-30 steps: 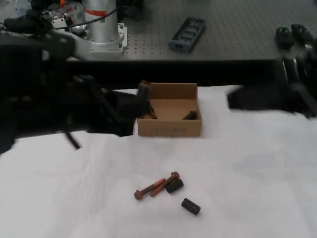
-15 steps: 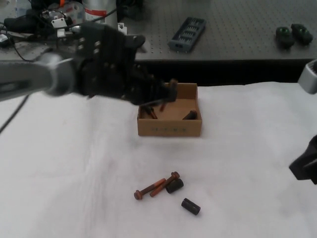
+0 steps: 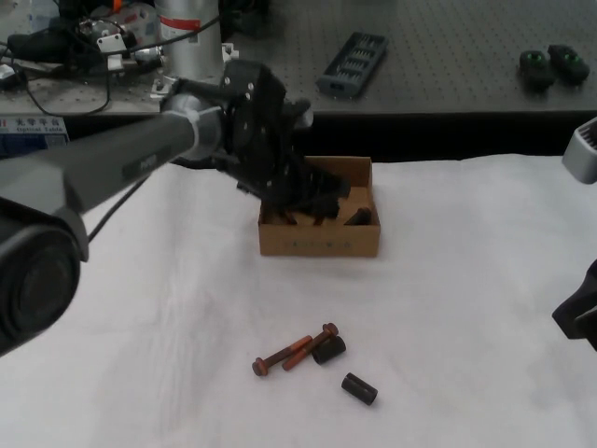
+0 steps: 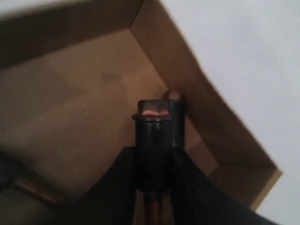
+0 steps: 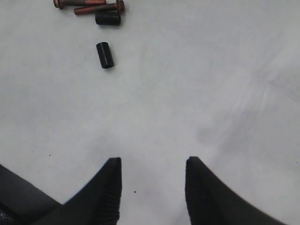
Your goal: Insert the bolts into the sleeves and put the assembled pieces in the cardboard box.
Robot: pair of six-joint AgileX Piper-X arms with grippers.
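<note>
1. We see a white cloth (image 3: 466, 308) spread over the near part of the bench, lightly creased. The right wrist view shows the same cloth (image 5: 211, 84).
2. Behind it, a dark perforated bench top (image 3: 448, 56) runs across the far side, covered in a regular grid of holes.
3. On that top, near the middle, a dark ribbed tray (image 3: 353, 62) lies at an angle.
4. At the far right we find two small dark pieces with green spots (image 3: 536, 65), just beside each other.
5. At the far left a silver post (image 3: 189, 42) stands on a pale plate.
6. Left of the post we see a tangle of black cables (image 3: 56, 47) and small parts.
7. A white label strip (image 3: 33, 123) sits on the perforated top's front edge, at the left.
</note>
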